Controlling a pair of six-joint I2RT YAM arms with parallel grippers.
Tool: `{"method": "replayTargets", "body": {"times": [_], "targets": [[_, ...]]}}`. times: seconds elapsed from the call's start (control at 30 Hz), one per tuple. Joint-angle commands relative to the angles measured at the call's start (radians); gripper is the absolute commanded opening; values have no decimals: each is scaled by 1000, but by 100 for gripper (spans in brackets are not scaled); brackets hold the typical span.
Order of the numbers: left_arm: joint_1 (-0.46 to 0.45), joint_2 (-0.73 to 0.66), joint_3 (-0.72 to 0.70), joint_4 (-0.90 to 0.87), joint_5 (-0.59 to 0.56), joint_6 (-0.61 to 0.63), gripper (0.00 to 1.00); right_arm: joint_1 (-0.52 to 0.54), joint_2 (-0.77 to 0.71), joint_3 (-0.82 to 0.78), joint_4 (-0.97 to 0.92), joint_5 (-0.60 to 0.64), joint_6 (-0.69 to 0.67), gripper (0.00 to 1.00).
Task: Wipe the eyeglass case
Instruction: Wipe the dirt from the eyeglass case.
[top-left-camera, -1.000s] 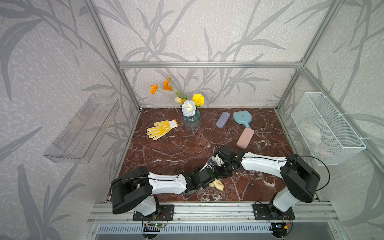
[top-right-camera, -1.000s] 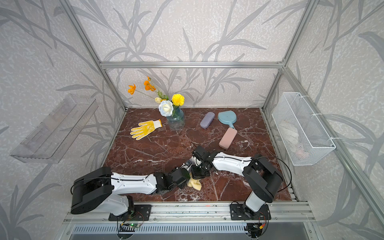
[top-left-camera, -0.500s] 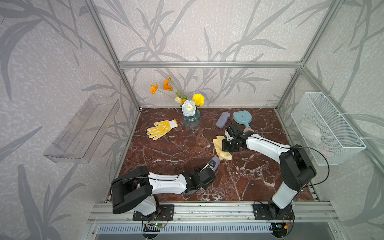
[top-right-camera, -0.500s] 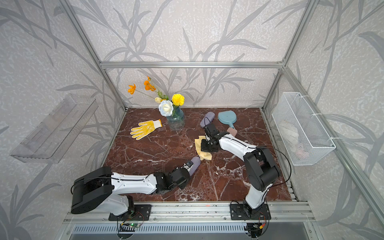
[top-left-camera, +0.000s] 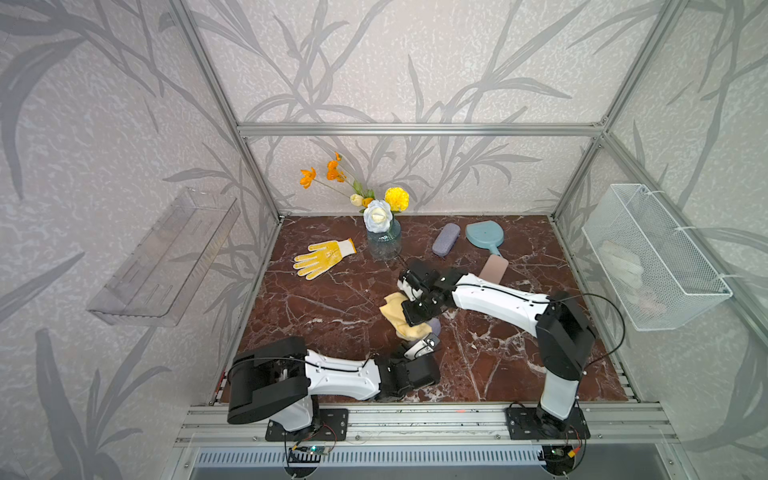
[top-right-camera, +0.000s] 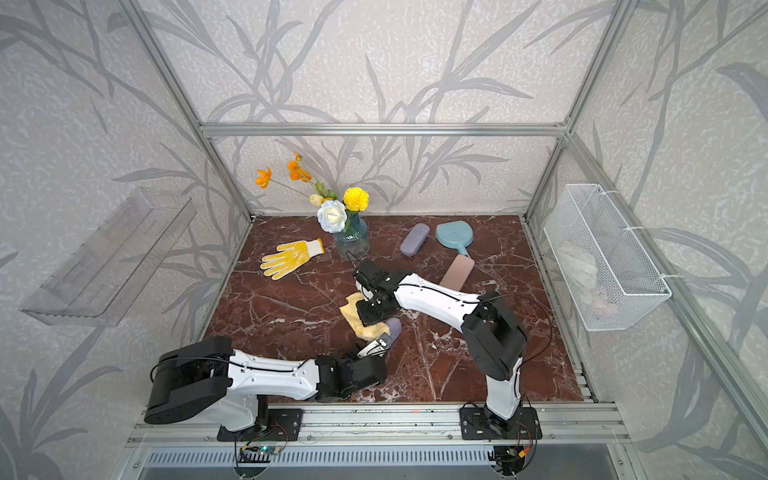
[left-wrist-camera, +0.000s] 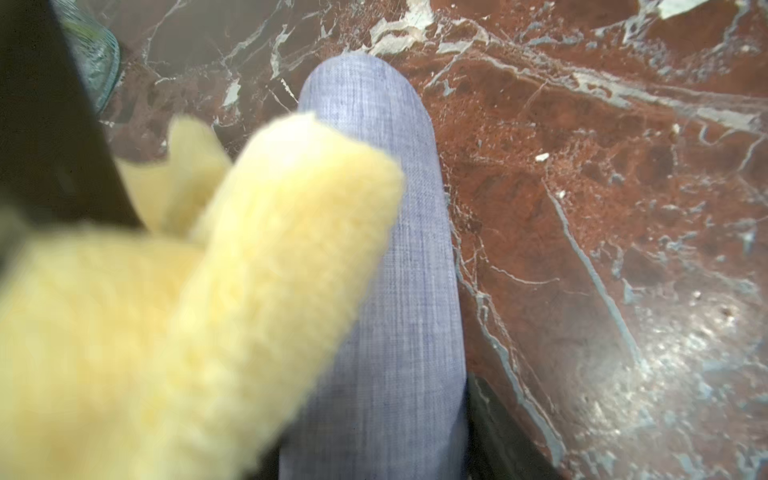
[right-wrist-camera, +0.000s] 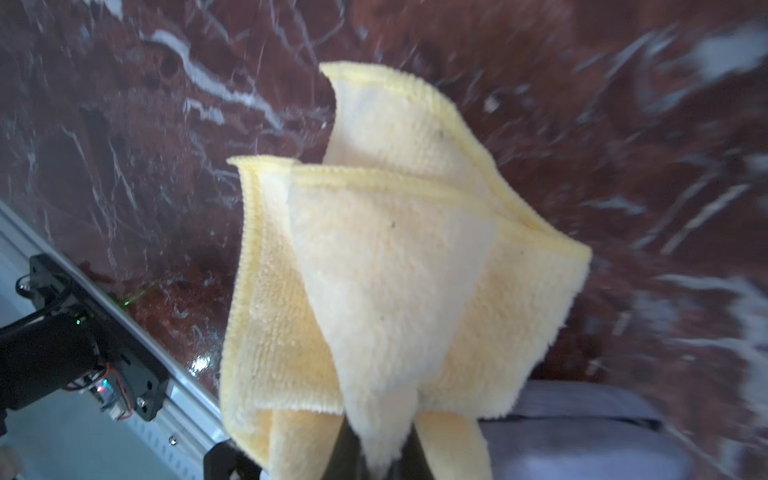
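My left pincer (top-left-camera: 420, 347) clamped tight on near end of grey-blue eyeglass case (left-wrist-camera: 395, 249); case at front-middle of bench (top-left-camera: 332, 299), far end free. My right pincer (right-wrist-camera: 376, 457) shut on bunched yellow microfibre cloth (right-wrist-camera: 395, 270), cloth draped against case's side. Judge wiping under way; grasp and contact done. Left: sweep full length, covered share unclear, then set case down.

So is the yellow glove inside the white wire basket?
No, the yellow glove lies flat on the marble table, beside the flower vase.
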Motion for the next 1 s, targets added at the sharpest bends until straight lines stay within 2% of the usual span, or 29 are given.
{"method": "replayTargets", "body": {"times": [0.0,0.23,0.43,0.5,0.67,0.8,0.97], "targets": [[-11,19,30,-59,-100,-20,8,-10,17,-8,-53,-101,-14,0],[-10,24,25,-46,-101,-21,9,-190,13,-66,-147,175,-119,0],[-11,22,21,-30,-84,-3,9,-285,22,-54,-162,320,-163,0],[-6,23,18,-22,-70,4,9,-281,14,-67,-156,307,-172,0],[32,3,-3,15,15,23,10,-226,-71,-206,-90,147,-157,0],[112,-46,-45,43,135,6,11,-177,-169,-298,-102,77,-141,0],[217,-102,-54,14,251,-47,15,-214,-333,-379,-120,19,-103,0]]}}
